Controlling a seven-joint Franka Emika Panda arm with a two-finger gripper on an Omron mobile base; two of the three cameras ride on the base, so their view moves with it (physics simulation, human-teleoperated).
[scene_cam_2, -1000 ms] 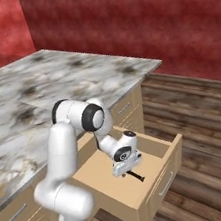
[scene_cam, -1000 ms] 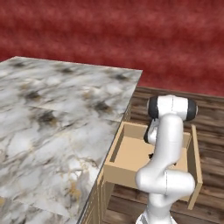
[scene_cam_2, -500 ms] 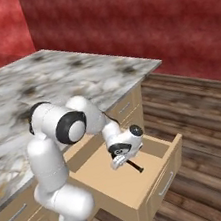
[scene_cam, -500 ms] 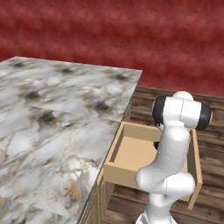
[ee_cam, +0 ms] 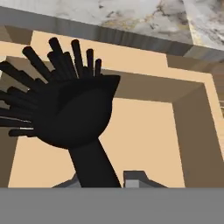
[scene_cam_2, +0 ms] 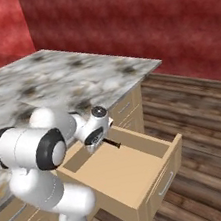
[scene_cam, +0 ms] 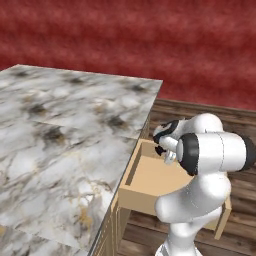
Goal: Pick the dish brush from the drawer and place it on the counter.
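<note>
Pinching the black dish brush (ee_cam: 74, 118), bristles fanned, the gripper (ee_cam: 107, 180) seemingly hangs above the drawer (ee_cam: 192, 131).

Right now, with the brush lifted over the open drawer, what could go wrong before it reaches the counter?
1. The gripper pinches the dish brush partway along the thin handle, so the brush may pivot or slip out.
2. The brush hangs close to the drawer back wall and the counter edge above it; the bristles could catch on that edge on the way up.
</note>
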